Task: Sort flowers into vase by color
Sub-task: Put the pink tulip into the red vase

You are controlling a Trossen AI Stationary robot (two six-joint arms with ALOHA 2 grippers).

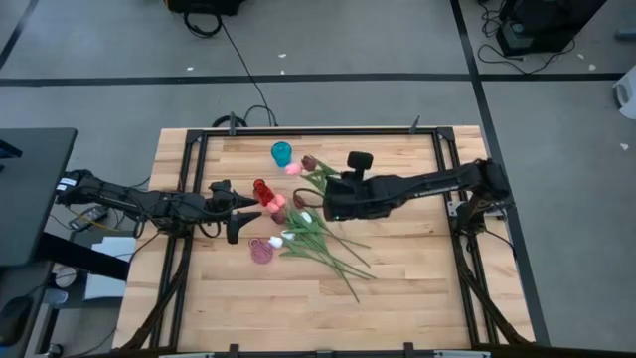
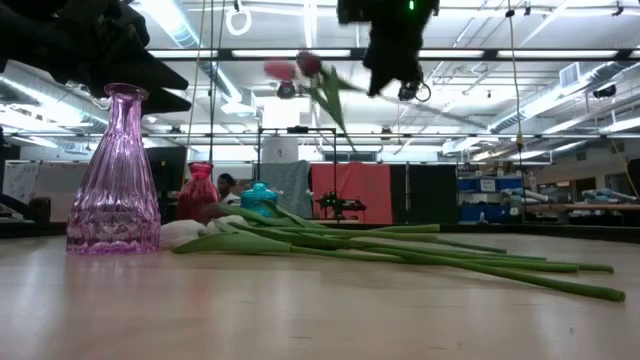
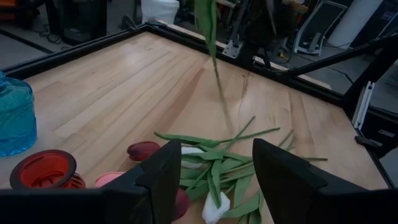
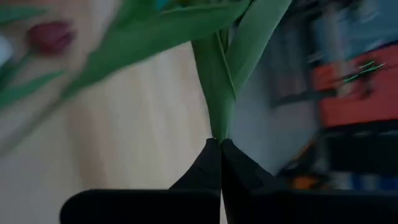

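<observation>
My right gripper [image 1: 326, 199] is shut on a dark red tulip [image 1: 309, 162] and holds it above the table's middle. A pink head [image 2: 280, 70] hangs beside the dark red head [image 2: 308, 65]; whether it is a second held flower, I cannot tell. The other flowers [image 1: 320, 242] lie in a loose pile on the table, heads toward the vases. A blue vase [image 1: 282, 153], a red vase [image 1: 262, 189] and a pink vase [image 1: 261, 251] stand left of the pile. My left gripper [image 3: 214, 180] hovers open beside the red vase, pointing at the pile. My right gripper pinches the tulip's green stem [image 4: 217, 124], where its leaves spread, between its two shut fingers. The fingers come slanting down from the table's right side. The tulip is lifted clear of the table, its head [image 4: 50, 36] raised and its lower stem [image 3: 219, 81] hanging down.
The wooden table [image 1: 417, 298] has bare room at its near side and right of the pile. A black frame [image 1: 298, 132] runs along the table's far edge. The three vases stand spaced out in a row from back to front, left of the table's middle.
</observation>
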